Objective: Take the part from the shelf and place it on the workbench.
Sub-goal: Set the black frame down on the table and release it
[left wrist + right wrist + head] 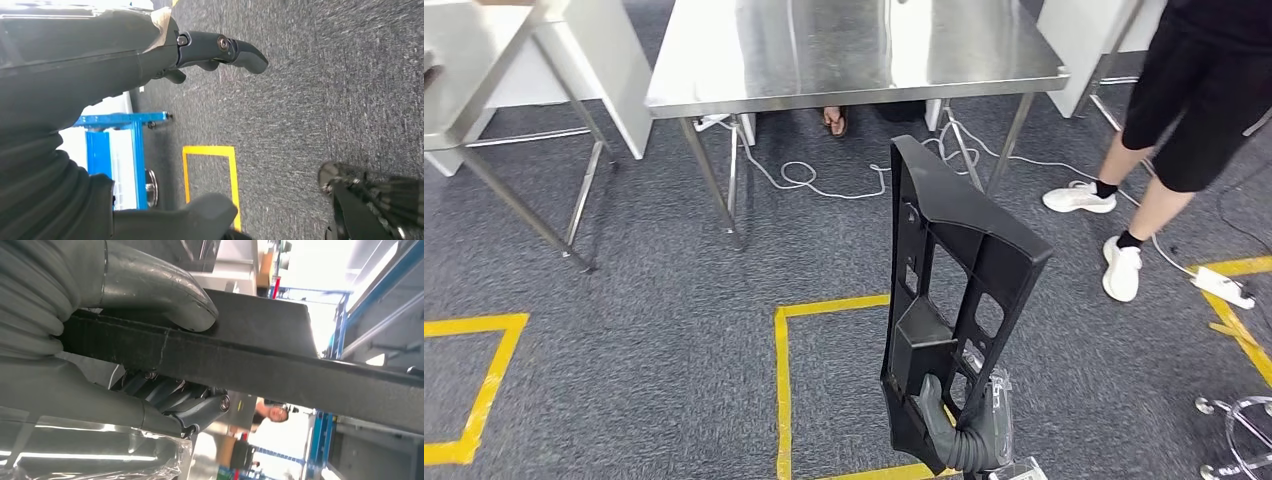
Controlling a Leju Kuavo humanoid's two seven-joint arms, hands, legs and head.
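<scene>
Right hand fingers clamped on black ribbed plastic frame part, upright before steel worktop; left hand fingers seemingly loose, holding nothing.

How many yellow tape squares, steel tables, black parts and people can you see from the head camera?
Yellow tape squares: 3 (left, middle, right)
Steel tables: 2 (centre, left)
Black parts: 1, held in the right hand
People: 2
Total: 8
</scene>
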